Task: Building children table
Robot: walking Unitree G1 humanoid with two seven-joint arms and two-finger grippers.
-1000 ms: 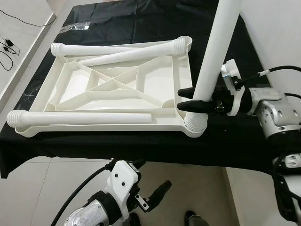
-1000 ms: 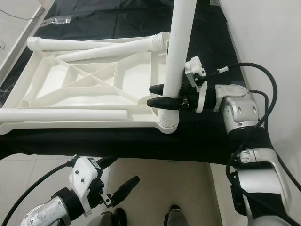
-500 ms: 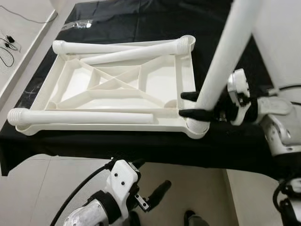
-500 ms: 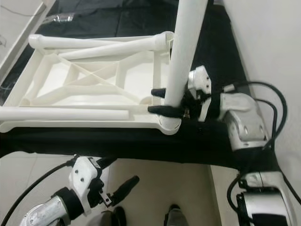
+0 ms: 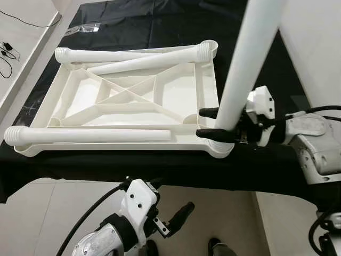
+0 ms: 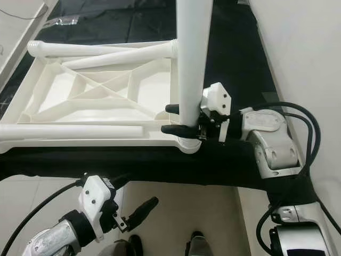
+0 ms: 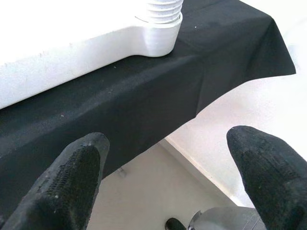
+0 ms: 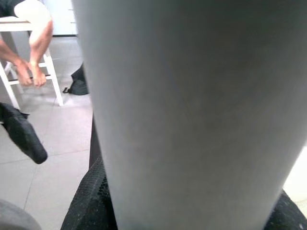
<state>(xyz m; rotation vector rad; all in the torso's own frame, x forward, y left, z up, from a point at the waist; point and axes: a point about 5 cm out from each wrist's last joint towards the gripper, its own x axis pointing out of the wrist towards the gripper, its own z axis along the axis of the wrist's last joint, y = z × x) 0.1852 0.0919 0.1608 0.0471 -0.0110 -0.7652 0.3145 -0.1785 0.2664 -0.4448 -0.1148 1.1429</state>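
White plastic table leg (image 5: pixel 242 69) stood upright in the tabletop (image 5: pixel 133 101) socket at 4 o'clock, pinched low by the right gripper (image 5: pixel 206 124); the left gripper (image 7: pixel 163 167), fingers spread, hung nearer, below the table edge.

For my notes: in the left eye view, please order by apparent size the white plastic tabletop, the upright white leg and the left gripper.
1. White plastic tabletop
2. Upright white leg, enlarged by nearness to the camera
3. Left gripper
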